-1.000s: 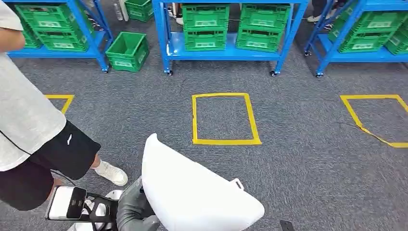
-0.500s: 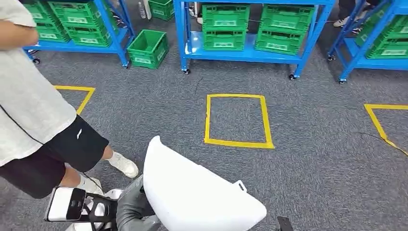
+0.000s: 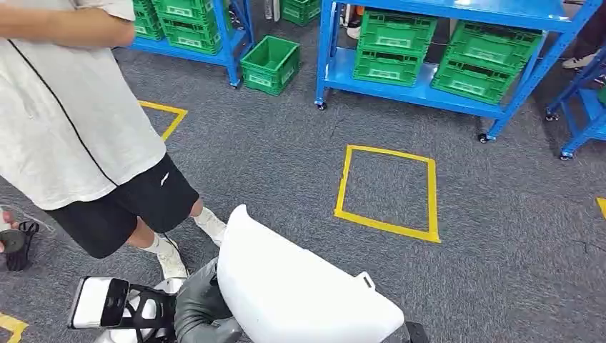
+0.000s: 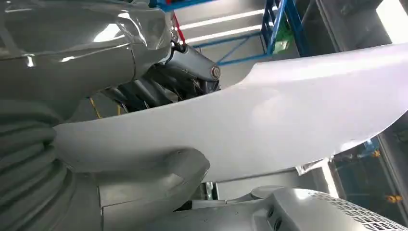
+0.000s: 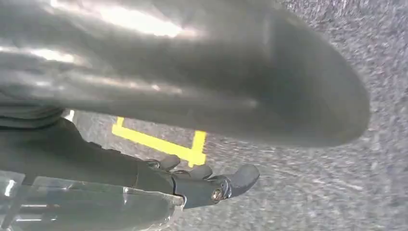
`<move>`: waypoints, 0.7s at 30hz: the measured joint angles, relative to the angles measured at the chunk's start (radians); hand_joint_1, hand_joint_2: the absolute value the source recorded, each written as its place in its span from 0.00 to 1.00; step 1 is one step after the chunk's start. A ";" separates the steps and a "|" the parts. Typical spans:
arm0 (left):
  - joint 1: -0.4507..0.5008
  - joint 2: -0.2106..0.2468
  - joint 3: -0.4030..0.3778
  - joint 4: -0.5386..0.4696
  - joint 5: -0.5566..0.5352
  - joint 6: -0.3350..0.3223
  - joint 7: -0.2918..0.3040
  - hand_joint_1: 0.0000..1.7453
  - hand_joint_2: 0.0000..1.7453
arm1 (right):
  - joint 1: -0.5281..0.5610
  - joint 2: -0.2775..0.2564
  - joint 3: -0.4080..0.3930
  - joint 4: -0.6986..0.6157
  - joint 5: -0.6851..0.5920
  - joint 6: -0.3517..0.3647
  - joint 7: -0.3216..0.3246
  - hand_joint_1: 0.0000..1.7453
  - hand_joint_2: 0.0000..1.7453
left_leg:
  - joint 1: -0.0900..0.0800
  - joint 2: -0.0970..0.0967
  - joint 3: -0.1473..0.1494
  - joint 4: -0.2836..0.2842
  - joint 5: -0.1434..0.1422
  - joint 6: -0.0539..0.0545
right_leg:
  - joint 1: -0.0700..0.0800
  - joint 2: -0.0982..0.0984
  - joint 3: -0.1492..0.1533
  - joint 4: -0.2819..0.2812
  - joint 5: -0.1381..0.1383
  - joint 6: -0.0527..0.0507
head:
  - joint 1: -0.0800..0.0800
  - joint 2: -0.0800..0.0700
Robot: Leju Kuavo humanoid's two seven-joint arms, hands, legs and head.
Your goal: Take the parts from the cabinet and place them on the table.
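Observation:
A large white curved shell part [image 3: 300,293] lies across my front, low in the head view. My left hand [image 3: 199,307], in a grey cover, grips its left end from below. In the left wrist view my thumb [image 4: 154,175] presses against the part [image 4: 288,110]. In the right wrist view my right thumb looks grey and blurred. My right hand [image 5: 211,185] stretches its dark fingers out beside it, with carpet showing between them and the thumb. A dark bit of that hand [image 3: 416,333] peeks out under the part's right end.
A person [image 3: 78,128] in a white shirt and black shorts stands close at my left. A yellow taped square [image 3: 387,189] marks the grey carpet ahead. Blue wheeled shelves [image 3: 429,93] with green crates [image 3: 396,46] stand behind it. A loose green crate [image 3: 270,64] sits on the floor.
The camera has turned left: shelves and taped square have slid right and tilted, and the person takes up more of the left. The white part stays in my left hand.

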 joint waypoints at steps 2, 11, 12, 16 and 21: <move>0.000 0.001 0.000 0.000 0.000 0.000 0.000 1.00 1.00 | 0.000 0.001 0.000 0.000 0.000 0.000 0.000 0.00 0.00 | -0.008 -0.020 -0.014 0.018 -0.009 -0.014 | 0.003 0.047 0.029 -0.072 0.019 -0.015 | 0.001 0.000; 0.003 0.007 0.000 -0.002 -0.005 0.005 0.006 1.00 1.00 | 0.001 0.009 0.001 0.001 0.000 0.008 -0.001 0.00 0.00 | 0.009 0.084 -0.178 0.333 -0.157 -0.057 | 0.006 -0.040 0.029 -0.069 0.023 -0.062 | -0.010 0.000; 0.004 0.008 0.000 -0.002 -0.006 0.005 0.007 1.00 1.00 | 0.002 0.009 0.001 0.001 0.001 0.009 -0.001 0.00 0.00 | 0.010 0.086 -0.190 0.354 -0.153 -0.057 | 0.008 -0.052 0.029 -0.069 0.023 -0.062 | -0.010 0.000; 0.004 0.009 0.001 -0.003 -0.010 0.007 0.008 1.00 1.00 | -0.002 0.015 0.001 0.001 0.001 0.011 -0.001 0.00 0.00 | 0.002 0.130 -0.023 0.053 -0.021 -0.030 | 0.016 -0.093 0.036 -0.070 0.020 -0.064 | -0.010 0.000; 0.002 0.012 0.001 -0.011 -0.012 0.012 0.011 1.00 1.00 | -0.007 0.022 0.002 0.002 0.002 0.014 -0.001 0.00 0.00 | -0.014 0.123 -0.015 0.011 -0.023 -0.004 | 0.021 -0.142 0.055 -0.086 0.015 -0.039 | -0.006 0.000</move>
